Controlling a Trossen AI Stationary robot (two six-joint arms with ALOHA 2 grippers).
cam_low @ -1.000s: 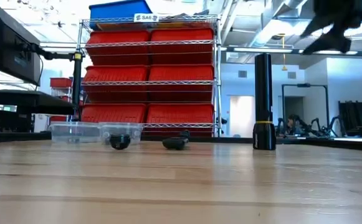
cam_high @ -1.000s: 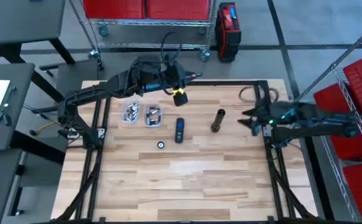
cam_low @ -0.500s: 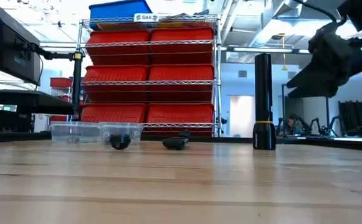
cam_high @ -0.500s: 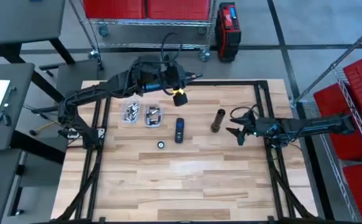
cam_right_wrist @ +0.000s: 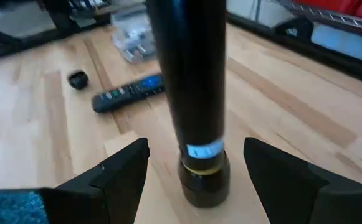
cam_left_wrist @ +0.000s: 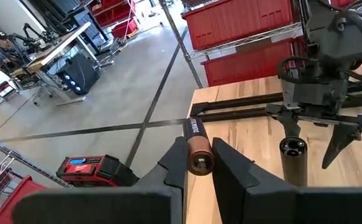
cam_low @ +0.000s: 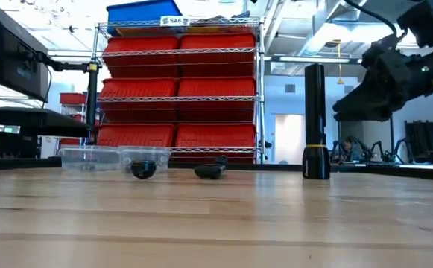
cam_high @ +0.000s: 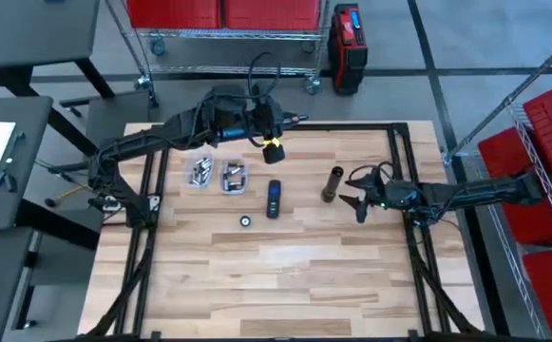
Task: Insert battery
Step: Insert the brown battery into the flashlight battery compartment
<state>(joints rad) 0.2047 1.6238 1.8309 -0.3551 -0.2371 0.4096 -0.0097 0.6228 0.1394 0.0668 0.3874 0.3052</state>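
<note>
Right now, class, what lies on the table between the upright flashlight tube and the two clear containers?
The remote control lies flat between the flashlight tube and the containers, seen in the high view.

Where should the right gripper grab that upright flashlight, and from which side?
Probably the plain black barrel of the flashlight, above its wider base. It stands upright, open end up, so a level approach from the side where the open right gripper already faces it keeps the top clear for the battery in the left gripper.
</note>
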